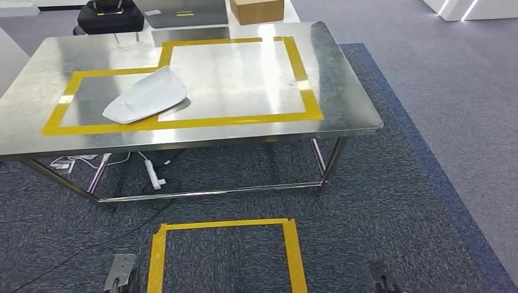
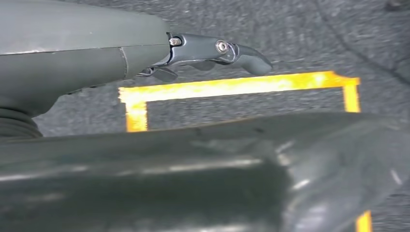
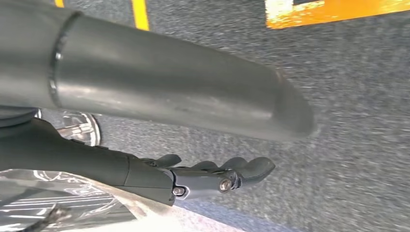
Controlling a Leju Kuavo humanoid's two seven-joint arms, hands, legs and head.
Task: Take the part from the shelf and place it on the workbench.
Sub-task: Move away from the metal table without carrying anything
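Observation:
The white curved part (image 1: 146, 96) lies on the steel workbench (image 1: 342, 91), on the left side of the yellow tape outline (image 1: 303, 85). Both of my arms hang low, well short of the bench. The left hand (image 1: 120, 271) is at the lower left of the head view, and the left wrist view shows its fingers (image 2: 212, 50) stretched out above the carpet, holding nothing. At the lower right is the right hand (image 1: 382, 278). Its dark fingers (image 3: 217, 176) are also extended, with nothing in them.
A yellow tape square (image 1: 226, 224) marks the blue-grey carpet in front of the bench, between my hands. A power strip (image 1: 154, 174) and cables lie under the bench. Behind the bench stand a black bag (image 1: 110, 17) and a cardboard box (image 1: 256, 9).

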